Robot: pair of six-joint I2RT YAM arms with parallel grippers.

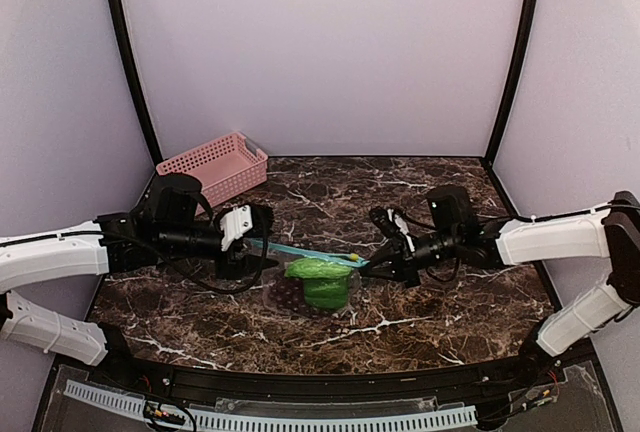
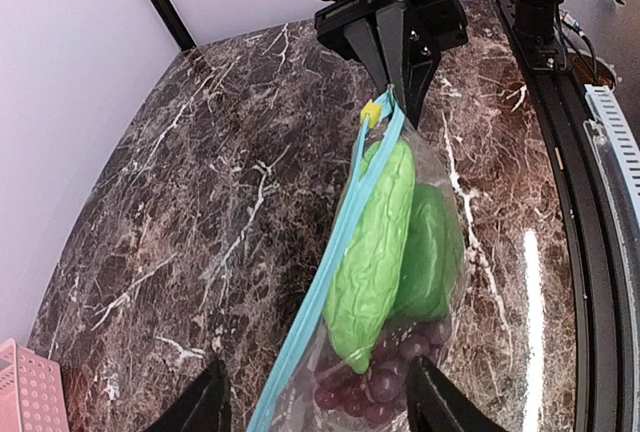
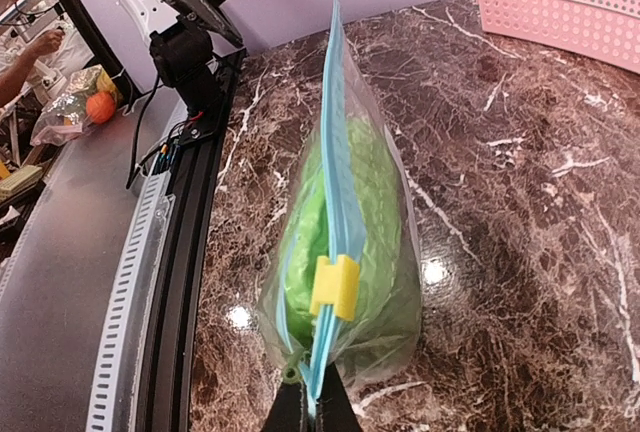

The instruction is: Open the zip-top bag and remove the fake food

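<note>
The zip-top bag (image 1: 315,274) is clear, with a teal zip strip (image 3: 335,142) and a yellow slider (image 3: 335,287) near its right end. It hangs lengthwise between my two grippers, just over the marble table. Inside are a bright green piece (image 2: 375,242) and dark purple grapes (image 2: 385,377) below it. My right gripper (image 3: 312,407) is shut on the strip's end, just past the slider; it also shows in the left wrist view (image 2: 398,87). My left gripper (image 2: 318,377) is open, with its fingers (image 2: 212,402) wide apart on either side of the bag's other end.
A pink slotted basket (image 1: 212,167) stands at the back left of the table, behind my left arm. The black front rail (image 3: 185,252) runs along the near edge. The cell's walls close in the left, right and back.
</note>
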